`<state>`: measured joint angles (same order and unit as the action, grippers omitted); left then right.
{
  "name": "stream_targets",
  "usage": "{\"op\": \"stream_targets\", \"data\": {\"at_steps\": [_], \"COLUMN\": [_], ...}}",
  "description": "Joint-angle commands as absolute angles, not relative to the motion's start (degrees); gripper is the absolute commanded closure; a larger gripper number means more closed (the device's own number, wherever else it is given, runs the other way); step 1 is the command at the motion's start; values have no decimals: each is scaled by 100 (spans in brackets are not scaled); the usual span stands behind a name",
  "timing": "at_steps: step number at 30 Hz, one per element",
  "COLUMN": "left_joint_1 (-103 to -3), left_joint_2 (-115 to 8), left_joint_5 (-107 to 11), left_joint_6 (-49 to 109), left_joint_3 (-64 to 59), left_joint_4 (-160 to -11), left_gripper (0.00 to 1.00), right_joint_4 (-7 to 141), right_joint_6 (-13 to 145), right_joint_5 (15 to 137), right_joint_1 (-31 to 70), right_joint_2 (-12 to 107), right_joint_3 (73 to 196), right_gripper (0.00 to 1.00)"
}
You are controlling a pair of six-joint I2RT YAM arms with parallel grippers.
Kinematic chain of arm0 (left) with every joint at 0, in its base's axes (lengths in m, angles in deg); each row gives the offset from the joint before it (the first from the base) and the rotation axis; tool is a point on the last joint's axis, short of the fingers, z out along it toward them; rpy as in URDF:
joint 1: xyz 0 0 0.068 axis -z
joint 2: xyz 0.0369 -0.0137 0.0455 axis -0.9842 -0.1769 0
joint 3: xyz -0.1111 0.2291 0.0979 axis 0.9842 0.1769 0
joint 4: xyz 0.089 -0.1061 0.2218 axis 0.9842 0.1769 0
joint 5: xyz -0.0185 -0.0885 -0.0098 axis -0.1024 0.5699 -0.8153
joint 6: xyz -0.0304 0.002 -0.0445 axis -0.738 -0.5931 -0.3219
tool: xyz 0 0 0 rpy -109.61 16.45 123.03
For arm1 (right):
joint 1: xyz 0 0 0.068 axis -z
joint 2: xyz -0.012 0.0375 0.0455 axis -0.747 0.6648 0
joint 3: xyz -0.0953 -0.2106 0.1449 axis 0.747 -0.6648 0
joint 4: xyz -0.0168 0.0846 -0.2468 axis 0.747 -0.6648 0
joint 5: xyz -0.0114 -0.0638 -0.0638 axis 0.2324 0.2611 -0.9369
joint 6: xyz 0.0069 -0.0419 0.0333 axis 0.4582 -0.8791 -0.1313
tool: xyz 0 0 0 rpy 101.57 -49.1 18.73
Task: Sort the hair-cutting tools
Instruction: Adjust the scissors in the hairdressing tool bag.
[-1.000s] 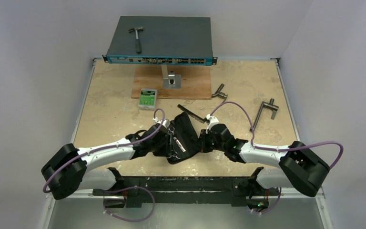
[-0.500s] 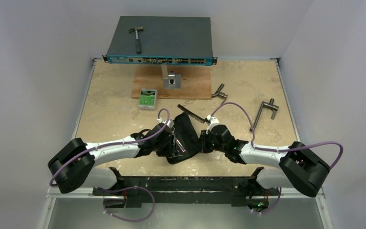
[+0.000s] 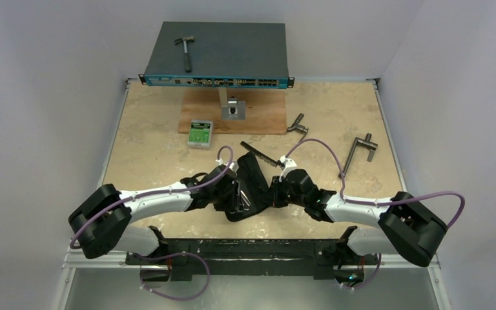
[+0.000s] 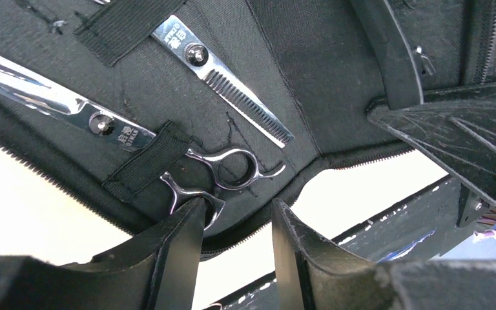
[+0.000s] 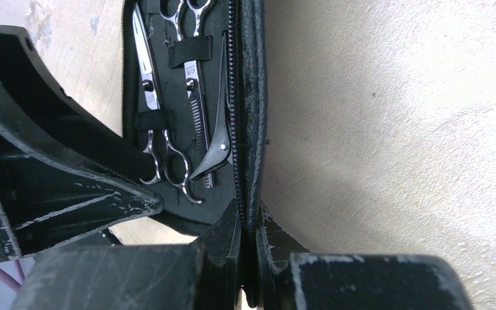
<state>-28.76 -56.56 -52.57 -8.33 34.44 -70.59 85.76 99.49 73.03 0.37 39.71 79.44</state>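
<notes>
An open black zip case (image 3: 253, 175) lies mid-table. Two silver scissors are strapped inside it: a plain pair (image 4: 113, 126) and a toothed thinning pair (image 4: 232, 84). My left gripper (image 4: 237, 206) hovers open at the case's near edge, and its left fingertip (image 4: 190, 216) touches a ring handle of the plain pair. My right gripper (image 5: 250, 218) is shut on the case's raised flap (image 5: 253, 97), holding it up. A slim black hair clip (image 5: 218, 132) sits beside the thinning scissors (image 5: 192, 90). A long black comb (image 3: 259, 154) lies on the table behind the case.
At the back stands a network switch (image 3: 218, 55) with a hammer (image 3: 185, 51) on it. Below it are a wooden board (image 3: 258, 116), a metal bracket (image 3: 234, 108) and a green box (image 3: 201, 132). Two grey T-handle tools (image 3: 297, 123) (image 3: 358, 152) lie right.
My left arm has moved slightly to the right, with its gripper over the scissors' handles in the case. The right gripper and the flap it holds have stayed put.
</notes>
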Motion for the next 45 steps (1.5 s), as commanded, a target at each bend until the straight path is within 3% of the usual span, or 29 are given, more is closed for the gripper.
{"op": "stream_targets", "data": {"at_steps": [1,10,16,19,26,45], "left_joint_1": [-2854,-2931,-3683,-4147,-4171,-3921], "left_joint_2": [-5047,-3769,-3440,-3617,-4350,-5706], "left_joint_5": [-5672,-6696,-6888,-6586,-5864,-6221], "left_joint_6": [-640,-354,-751,-811,-732,-1027], "left_joint_3": [3327,2843,3347,3611,3527,3215], "left_joint_4": [-6908,-5669,-5797,-6221,-6875,-6998], "left_gripper": [58,51,51,51,54,55], "right_joint_4": [8489,8040,7770,7656,7624,7892], "right_joint_6": [9954,9716,9628,9584,9508,9516], "right_joint_5": [7431,7156,6999,6921,6898,7144], "right_joint_1": [-78,-80,-80,-79,-79,-89], "right_joint_2": [3875,3686,3574,3567,3562,3799], "right_joint_3": [7912,8004,8061,8075,8064,8046], "right_gripper": [100,100,100,100,100,100]}}
